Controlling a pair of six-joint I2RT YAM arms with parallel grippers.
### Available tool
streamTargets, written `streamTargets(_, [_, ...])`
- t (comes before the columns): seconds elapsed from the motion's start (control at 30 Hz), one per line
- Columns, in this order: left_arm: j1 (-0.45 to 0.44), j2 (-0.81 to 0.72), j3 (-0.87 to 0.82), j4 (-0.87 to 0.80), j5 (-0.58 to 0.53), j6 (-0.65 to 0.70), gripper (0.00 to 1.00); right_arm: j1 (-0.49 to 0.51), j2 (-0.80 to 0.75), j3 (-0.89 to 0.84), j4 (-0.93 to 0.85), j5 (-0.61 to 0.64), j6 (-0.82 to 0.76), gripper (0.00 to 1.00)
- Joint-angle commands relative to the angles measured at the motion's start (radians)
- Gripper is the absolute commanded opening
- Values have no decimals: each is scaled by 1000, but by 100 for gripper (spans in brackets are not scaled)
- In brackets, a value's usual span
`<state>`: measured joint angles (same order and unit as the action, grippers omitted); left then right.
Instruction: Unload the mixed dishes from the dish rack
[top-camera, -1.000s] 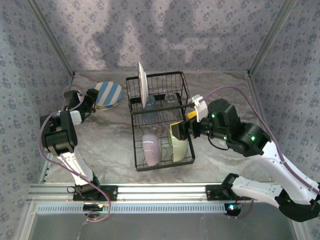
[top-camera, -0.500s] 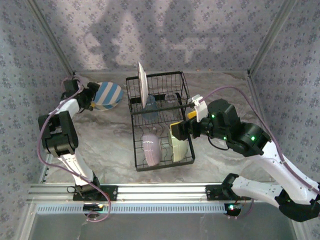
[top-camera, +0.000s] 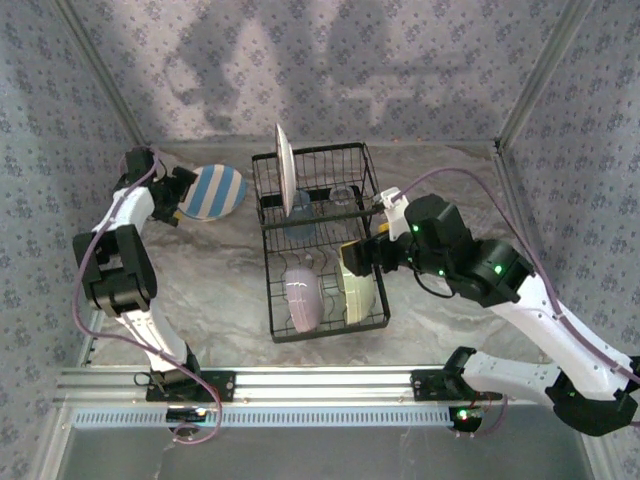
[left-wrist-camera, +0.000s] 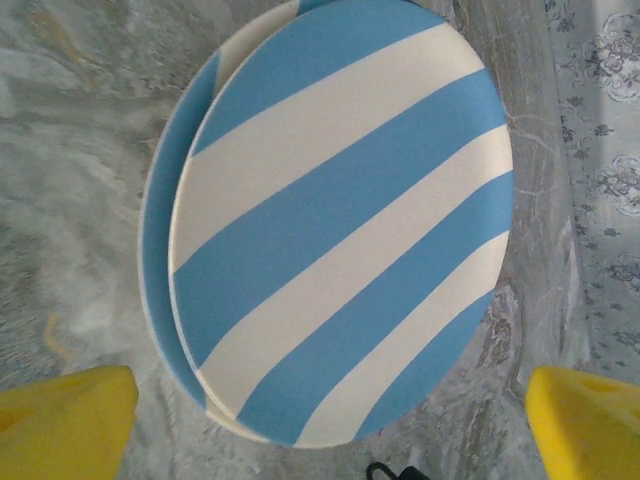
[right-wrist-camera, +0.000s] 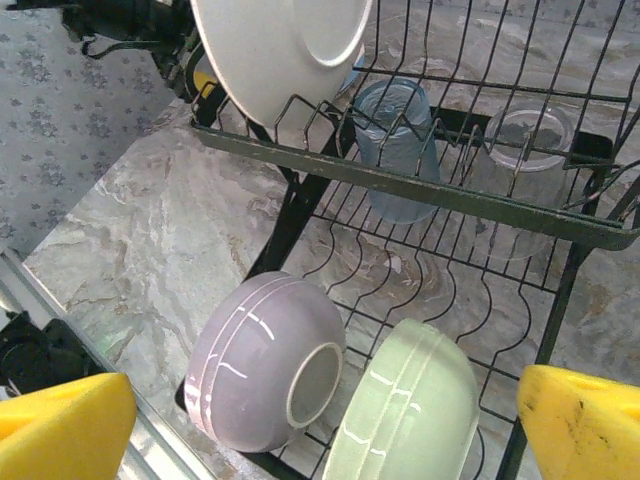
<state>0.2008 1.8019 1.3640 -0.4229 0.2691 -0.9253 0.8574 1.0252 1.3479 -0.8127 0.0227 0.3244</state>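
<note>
**Top external.** The dish rack (top-camera: 270, 228) stands at mid-desk (top-camera: 210, 290). A white plate (top-camera: 284, 165) stands on edge at the left of the rack's far section, with a translucent blue cup (top-camera: 300, 215) just beside it. In the near section a lavender bowl (top-camera: 303, 298) and a pale green bowl (top-camera: 358, 298) lie on their sides, next to each other. A striped plate (top-camera: 217, 190) lies flat on the desk left of the rack and apart from it. The left tool (top-camera: 178, 197) sits at that plate's left edge. The right tool (top-camera: 355, 258) hangs over the rack's right side, above the pale green bowl.

**Left wrist.** The striped plate rests on a second plate (left-wrist-camera: 155, 250), offset toward the right. The left tool's yellow fingertips (left-wrist-camera: 60, 425) are spread wide at the two lower corners, clear of both plates and pinching nothing.

**Right wrist.** The right tool's yellow fingertips (right-wrist-camera: 585, 420) are likewise spread wide, with nothing between them. Below are both bowls, openings toward the left. A clear cup (right-wrist-camera: 520, 165) sits right of the blue cup below the raised section.
</note>
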Motion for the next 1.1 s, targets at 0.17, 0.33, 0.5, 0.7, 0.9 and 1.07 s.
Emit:
streamTargets(0.17, [-56,-382,7,-86,11,115,99,46,118,156,-51,111,-27,100])
streamTargets(0.33, [-107,-604,-18,-136,120,224,99,62,210,250,-42,158,-30,100])
streamTargets(0.5, [-144,-823,-102,-199,202,363,99,116,341,402,-41,260,-57,100])
streamTargets(0.7, [-144,-1102,-349,-48,341,416,99,166,515,610,-60,358,-116,96])
streamTargets(0.9, [-145,-1270,-501,35,374,426,99,191,701,851,-144,449,-125,91])
streamTargets(1.07, [-173,-1284,-555,43,392,442,99,218,829,1001,-184,570,-146,88])
